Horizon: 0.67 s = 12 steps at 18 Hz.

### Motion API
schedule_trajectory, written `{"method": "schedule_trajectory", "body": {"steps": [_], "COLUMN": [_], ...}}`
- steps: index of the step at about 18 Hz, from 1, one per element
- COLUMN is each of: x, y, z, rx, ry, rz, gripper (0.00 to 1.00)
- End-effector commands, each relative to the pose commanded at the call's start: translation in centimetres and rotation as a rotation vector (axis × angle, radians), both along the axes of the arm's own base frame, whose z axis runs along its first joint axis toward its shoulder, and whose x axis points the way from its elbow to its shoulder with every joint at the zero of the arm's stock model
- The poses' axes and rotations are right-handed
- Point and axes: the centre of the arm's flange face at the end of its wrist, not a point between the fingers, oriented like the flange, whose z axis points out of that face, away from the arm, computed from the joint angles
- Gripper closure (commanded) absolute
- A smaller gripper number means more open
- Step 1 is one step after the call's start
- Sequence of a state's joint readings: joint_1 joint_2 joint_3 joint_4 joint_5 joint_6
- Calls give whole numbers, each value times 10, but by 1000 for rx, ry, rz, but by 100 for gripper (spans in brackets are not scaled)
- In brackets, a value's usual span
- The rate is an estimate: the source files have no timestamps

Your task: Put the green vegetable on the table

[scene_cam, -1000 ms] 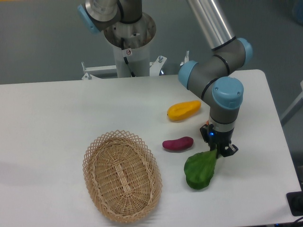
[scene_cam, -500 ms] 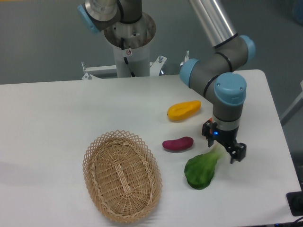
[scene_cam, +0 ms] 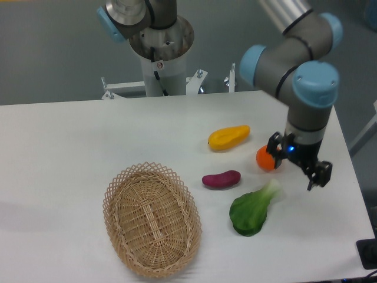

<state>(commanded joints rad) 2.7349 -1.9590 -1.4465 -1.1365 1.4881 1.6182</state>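
Gripper first: over the last second it had let go of the green vegetable and climbed up and to the right, so by this moment it hung clear above the worktop with its fingers spread and nothing between them. A second earlier those fingers had been pinched on the pale stem; half a second earlier they were already parted just beside it. I read that as the release being done and the arm backing away.

From what I could see, the green vegetable lay flat on the worktop, leaf toward the near edge and whitish stem pointing up and right toward the gripper, apart from it. It had barely shifted since the release. I judged the task essentially complete, with only the retreat left to finish.

With the arm lifted, an orange round object that it had hidden showed just beside the gripper's left side; I could not tell what it was. The purple vegetable sat near the leaf, to its upper left, not touching, and the yellow fruit lay farther back.

As for containers, the wicker basket stood well left of the vegetable, and I saw nothing inside it.
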Motion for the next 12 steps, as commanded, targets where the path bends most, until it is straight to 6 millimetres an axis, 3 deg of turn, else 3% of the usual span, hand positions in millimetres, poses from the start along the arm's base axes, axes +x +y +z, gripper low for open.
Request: {"method": "schedule_trajectory", "body": {"steps": [5, 12], "x": [-6, -5], "y": [-18, -18], "z": [-1, 4], "rx": [-10, 7], "ry": [-9, -7], "rz": [-15, -16], "gripper": [0, 0]}}
